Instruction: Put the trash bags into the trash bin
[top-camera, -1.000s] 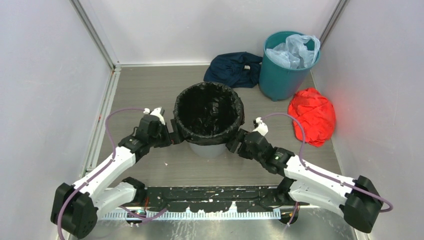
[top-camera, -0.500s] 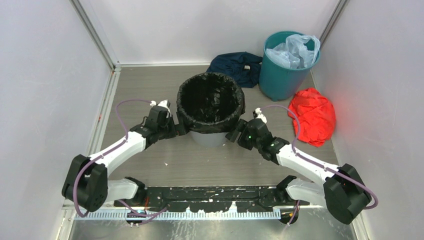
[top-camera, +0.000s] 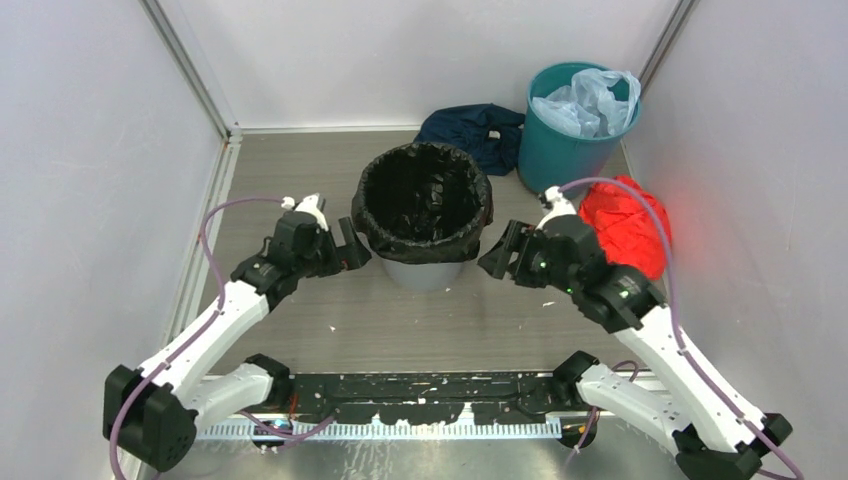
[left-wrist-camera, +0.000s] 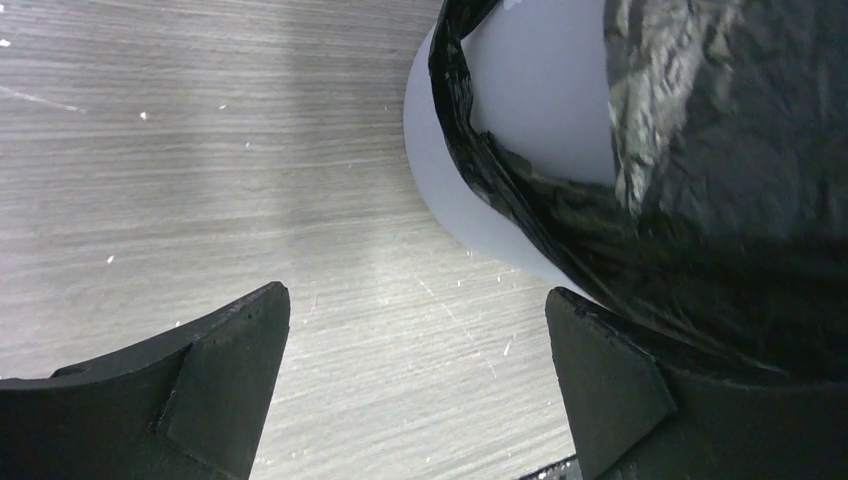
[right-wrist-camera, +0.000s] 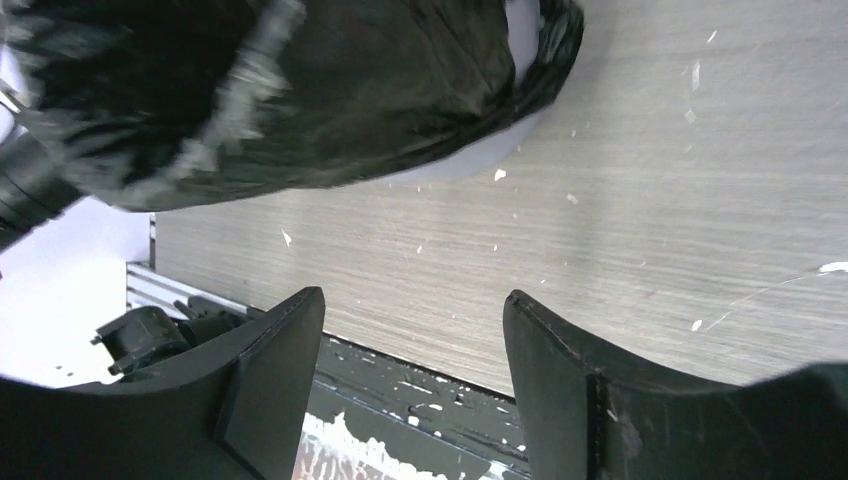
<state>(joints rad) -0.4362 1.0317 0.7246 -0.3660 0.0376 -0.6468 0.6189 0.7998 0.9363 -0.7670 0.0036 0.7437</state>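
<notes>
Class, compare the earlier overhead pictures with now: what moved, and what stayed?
The right tool has drawn back rightwards from the black bag, its arm raised; jaws open, empty. The grey bin slid slightly towards the far wall. Unchanged: the bag lines the bin, the left tool open beside it, teal bin, red bundle.

Glossy crinkly blk bag (top-camera: 420, 205), prob. plastic

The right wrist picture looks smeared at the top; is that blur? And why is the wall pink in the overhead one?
Right wrist: yes, the black bag is streaked with blur, while the tabletop is sharp. Top external: the red cloth bundle tints the wall beside it. Left wrist: crisp, glare on the bag.
</notes>
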